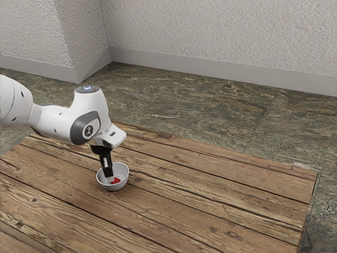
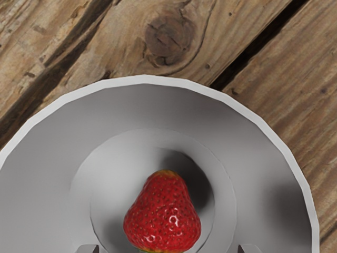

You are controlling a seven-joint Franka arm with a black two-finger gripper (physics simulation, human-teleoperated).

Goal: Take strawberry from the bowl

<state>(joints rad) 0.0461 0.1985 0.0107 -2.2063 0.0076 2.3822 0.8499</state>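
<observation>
I had the gripper [image 1: 108, 175] down inside the bowl [image 1: 119, 185], left of centre in the lower half of the exterior view. Its fingers stood wide apart, with nothing held. The strawberry [image 2: 163, 213] lay on the bowl's floor, and the wrist view put it between my fingertips, with a gap to each.

The bowl's rim stood around the gripper, so sideways room was tight; above the rim, the space beside the gripper was open. Outside it, bare planks of the table [image 1: 210, 195] ran toward the lower right of the exterior view, with the table's end edge well apart from the bowl. The far edge crossed behind the arm [image 1: 58, 121], which reached in from the left side. Beyond lay the floor [image 1: 210, 113], then the wall [image 1: 221, 31] across the top.

The strawberry looked bright red and glossy, dotted with small seeds, broad at one end and tapering to a blunt, orange-yellow tip.
</observation>
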